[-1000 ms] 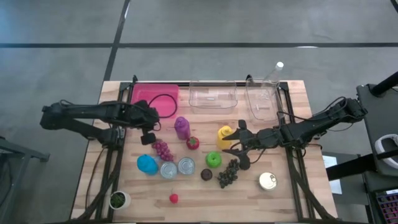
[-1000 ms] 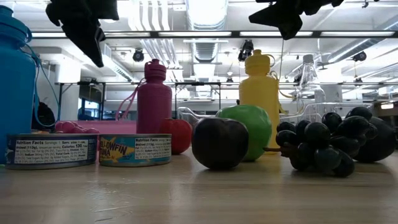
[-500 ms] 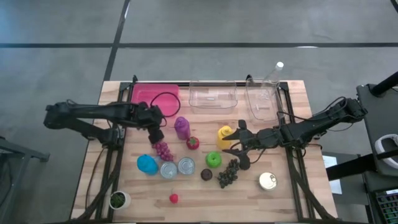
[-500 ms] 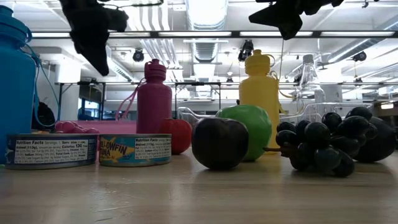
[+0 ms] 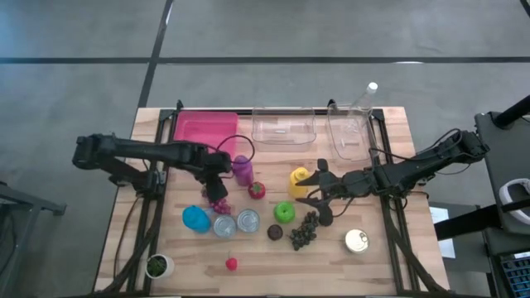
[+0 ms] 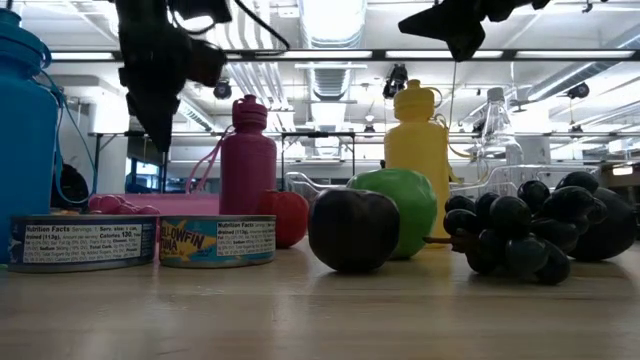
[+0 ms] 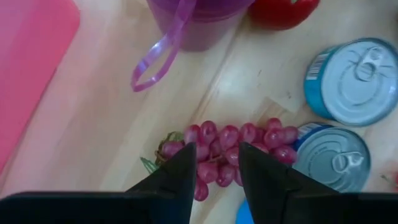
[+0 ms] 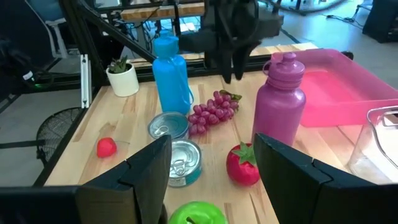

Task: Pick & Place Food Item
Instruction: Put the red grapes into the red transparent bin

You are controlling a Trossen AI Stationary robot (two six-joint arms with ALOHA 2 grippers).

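The left pincer [image 5: 217,184] hangs over the red grapes [image 5: 217,199], its two dark fingers [image 7: 176,180] parted by a narrow gap and holding nothing; in the left wrist view the bunch [image 7: 233,152] lies straight ahead between the tips, flat on the wood. The grapes sit between the purple bottle [image 5: 242,169] and the blue bottle [image 5: 196,218], just beside two tins [image 5: 237,223]. The tips do not touch the fruit yet.

The right pincer [image 5: 313,192] waits above the surface [image 5: 389,141] near the yellow bottle [image 5: 299,180], fingers spread fairly wide and empty.

The grapes are a cluster of small, glossy, rounded berries with a green stem end. The purple bottle is smooth plastic with a looped strap [image 7: 163,53]; the tins are flat metal discs with ring pulls and blue labels. A red strawberry-shaped piece [image 5: 257,189] lies just beside the purple bottle. Nearer the middle are a shiny green apple [image 5: 284,212], a dark plum [image 5: 275,233] and a bunch of black grapes [image 5: 305,229]. The surface is pale wooden planking.

A pink tray [image 5: 204,130] and two clear tubs [image 5: 285,126] line the far edge. A small potted plant [image 5: 156,266] stands at the near left corner, a small red fruit [image 5: 231,264] near the front edge, and a lone tin [image 5: 357,241] to the right. Bare wood lies open between the grapes and the pink tray; on the other sides the bottles and tins crowd close.
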